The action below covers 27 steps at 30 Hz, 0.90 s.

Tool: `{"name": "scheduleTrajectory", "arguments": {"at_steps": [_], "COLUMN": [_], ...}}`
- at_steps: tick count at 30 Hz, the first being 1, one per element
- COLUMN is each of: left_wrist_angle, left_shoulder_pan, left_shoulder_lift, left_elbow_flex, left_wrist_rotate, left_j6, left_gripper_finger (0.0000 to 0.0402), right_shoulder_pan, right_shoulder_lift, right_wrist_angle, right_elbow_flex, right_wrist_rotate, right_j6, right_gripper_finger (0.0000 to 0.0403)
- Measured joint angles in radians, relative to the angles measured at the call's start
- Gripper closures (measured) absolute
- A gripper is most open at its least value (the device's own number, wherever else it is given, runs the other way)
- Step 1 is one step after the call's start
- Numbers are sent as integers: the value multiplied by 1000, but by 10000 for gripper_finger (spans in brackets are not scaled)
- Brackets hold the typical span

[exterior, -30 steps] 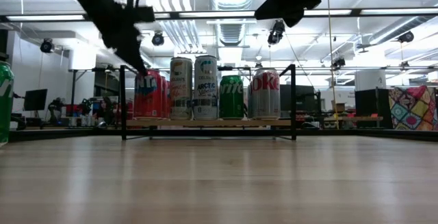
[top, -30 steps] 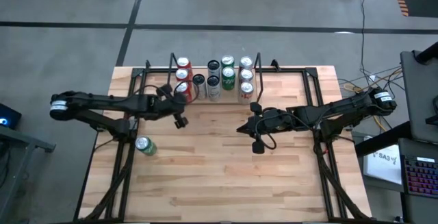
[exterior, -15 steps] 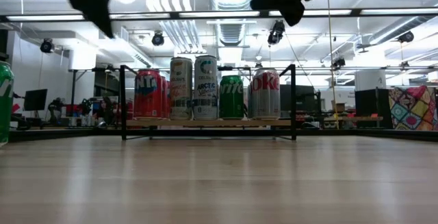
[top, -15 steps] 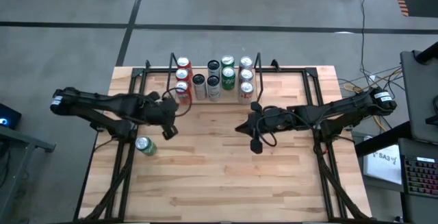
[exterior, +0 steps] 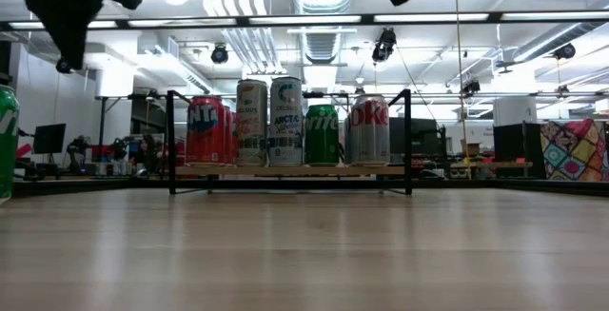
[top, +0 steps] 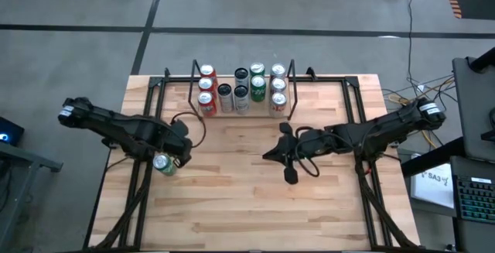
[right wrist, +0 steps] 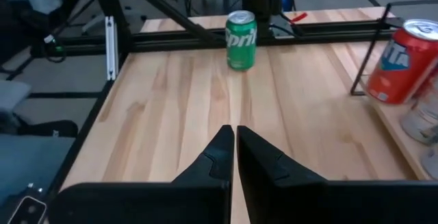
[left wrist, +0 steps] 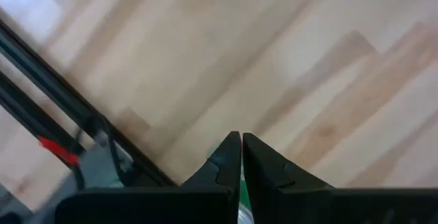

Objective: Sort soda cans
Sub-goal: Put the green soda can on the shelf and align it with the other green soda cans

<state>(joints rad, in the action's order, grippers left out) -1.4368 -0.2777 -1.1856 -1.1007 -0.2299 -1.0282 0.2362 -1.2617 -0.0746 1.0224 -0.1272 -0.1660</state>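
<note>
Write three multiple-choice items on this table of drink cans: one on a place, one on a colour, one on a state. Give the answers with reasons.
1. Where is the lone green metal soda can?
A. inside the black wire rack
B. near the wooden table's left edge, outside the rack
C. on the floor

2. What colour is the leftmost can in the rack, seen from the low view?
A. red
B. blue
C. yellow

3. How do the right gripper's jaws stand?
A. wide open
B. shut on a can
C. shut, empty

Answers: 1 B, it stands alone beside the left gripper. 2 A, its body is red. 3 C, the jaws meet with nothing between.
</note>
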Motion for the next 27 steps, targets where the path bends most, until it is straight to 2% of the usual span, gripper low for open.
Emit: {"name": "scheduleTrajectory", "arguments": {"at_steps": [4, 8, 11, 15, 22, 27], "left_wrist_angle": [-8, -38, -39, -52, -135, -132], "left_shoulder_pan": [-41, -103, -149, -189, -210, -210], "left_shoulder_lift": [1, 1, 0, -1, -15, -27], "left_elbow_flex": [2, 13, 16, 16, 17, 34], "left_wrist_rotate": [79, 141, 185, 217, 181, 177], "left_j6": [-64, -125, -164, -236, -334, -320], "left_gripper_finger": [398, 368, 326, 249, 106, 54], "right_shoulder_pan": [11, 15, 15, 15, 15, 15], "right_shoulder_lift": [-34, -71, -95, -108, -108, -108], "right_wrist_angle": [-2, -3, -5, -7, -14, -26], "right_elbow_flex": [21, 34, 38, 39, 39, 39], "right_wrist_rotate": [-1, -1, 0, -1, 0, 0], "right_j6": [6, 20, 28, 33, 35, 31], "right_gripper_finger": [394, 394, 394, 394, 394, 394]}}
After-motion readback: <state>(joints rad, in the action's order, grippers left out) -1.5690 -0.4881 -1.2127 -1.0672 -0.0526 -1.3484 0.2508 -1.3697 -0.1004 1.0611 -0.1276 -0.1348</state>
